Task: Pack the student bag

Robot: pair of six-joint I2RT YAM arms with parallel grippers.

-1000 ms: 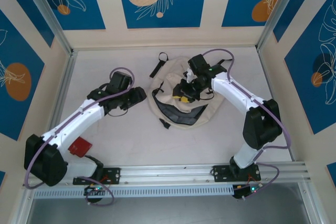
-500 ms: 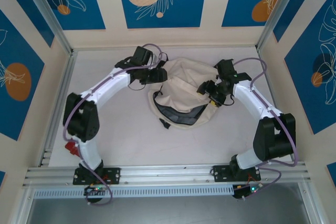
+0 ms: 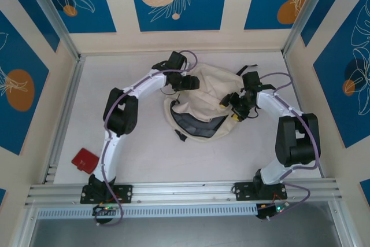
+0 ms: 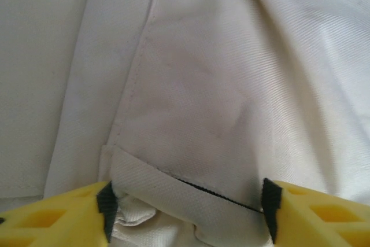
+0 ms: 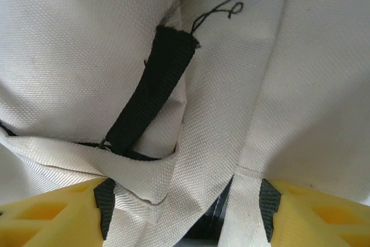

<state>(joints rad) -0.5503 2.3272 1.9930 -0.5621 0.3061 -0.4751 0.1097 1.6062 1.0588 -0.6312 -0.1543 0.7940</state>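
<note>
The student bag (image 3: 203,101) is a cream fabric backpack lying mid-table, its dark opening (image 3: 196,124) facing the near side. My left gripper (image 3: 189,83) sits on the bag's far left edge. In the left wrist view its yellow fingers (image 4: 69,215) stand apart with a folded, bunched flap of cream fabric (image 4: 173,195) lying between the pads. My right gripper (image 3: 233,107) is at the bag's right edge. In the right wrist view cream fabric (image 5: 173,189) fills the gap from pad to pad, beside a black strap (image 5: 153,93).
A small red object (image 3: 85,160) lies on the table near the left arm's base. A black strap end (image 3: 245,71) pokes out behind the bag. Metal frame rails (image 3: 63,114) and patterned walls close in the table on three sides.
The left arm swung from the table's left side to the bag's far left edge. The right gripper shifted from the bag's middle to its right edge. The bag's upper fabric is raised and spread.
</note>
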